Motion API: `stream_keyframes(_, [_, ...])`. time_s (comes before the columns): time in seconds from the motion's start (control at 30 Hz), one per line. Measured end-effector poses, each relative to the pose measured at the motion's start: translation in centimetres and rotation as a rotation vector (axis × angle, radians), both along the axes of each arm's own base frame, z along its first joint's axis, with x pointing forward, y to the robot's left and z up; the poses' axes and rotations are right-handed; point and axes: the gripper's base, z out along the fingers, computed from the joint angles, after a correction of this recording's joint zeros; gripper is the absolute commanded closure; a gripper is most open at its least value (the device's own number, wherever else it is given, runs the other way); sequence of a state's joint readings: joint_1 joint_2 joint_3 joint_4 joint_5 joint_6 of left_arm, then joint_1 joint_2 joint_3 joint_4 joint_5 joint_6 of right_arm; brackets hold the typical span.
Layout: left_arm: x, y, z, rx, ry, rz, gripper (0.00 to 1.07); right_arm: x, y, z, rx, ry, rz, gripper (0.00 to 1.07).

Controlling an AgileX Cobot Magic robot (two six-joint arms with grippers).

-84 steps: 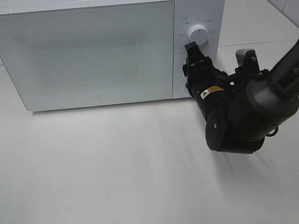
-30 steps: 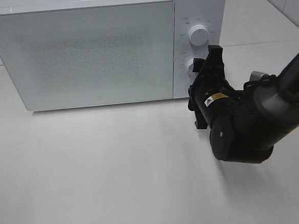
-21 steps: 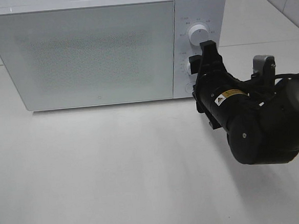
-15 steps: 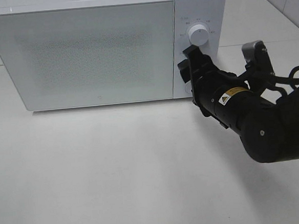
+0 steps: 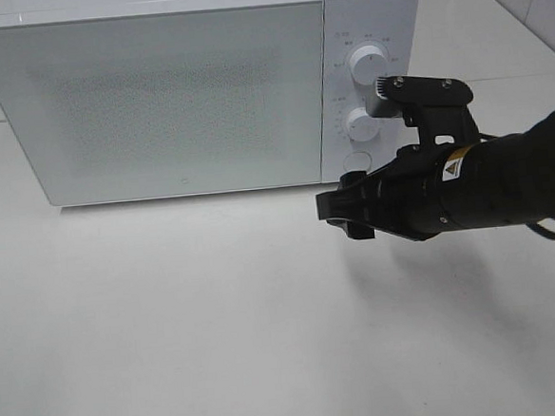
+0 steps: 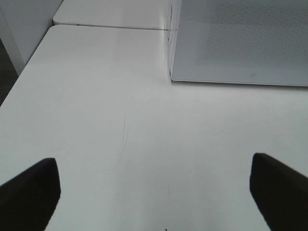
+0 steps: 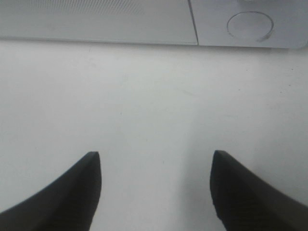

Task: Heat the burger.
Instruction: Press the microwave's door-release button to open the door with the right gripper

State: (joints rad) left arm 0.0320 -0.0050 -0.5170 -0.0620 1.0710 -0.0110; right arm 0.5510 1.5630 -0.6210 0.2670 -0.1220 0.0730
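R gripper just in front of closed microwave, jaws apart, empty; L gripper spread wide, empty.

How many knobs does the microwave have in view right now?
2. Upper knob high on the microwave, right side; lower knob directly below it, above the flat round button. None seem hidden.

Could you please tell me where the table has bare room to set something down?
The table is bare along the front of the microwave door, left of the right gripper. It is crowded only before the control panel, where that gripper hovers.
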Motion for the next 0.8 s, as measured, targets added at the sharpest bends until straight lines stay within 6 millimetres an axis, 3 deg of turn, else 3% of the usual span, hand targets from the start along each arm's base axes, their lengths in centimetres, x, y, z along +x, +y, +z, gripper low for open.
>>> stream_keyframes(0.1, [0.0,0.0,0.0,0.0,0.0,0.0,0.06,-0.1,0.0,0.5,-0.029,0.013,0.04,0.43])
stream_keyframes(0.17, [0.0,0.0,0.0,0.0,0.0,0.0,0.06,-0.7,-0.3,2.6,-0.131,0.036,0.152,0.43])
stream_keyframes(0.4, [0.0,0.0,0.0,0.0,0.0,0.0,0.06,-2.3,-1.4,5.8,-0.217,0.094,0.21,0.43])
stream_keyframes(0.8, [0.0,0.0,0.0,0.0,0.0,0.0,0.06,-8.0,-4.8,11.1,-0.241,0.137,0.226,0.43])
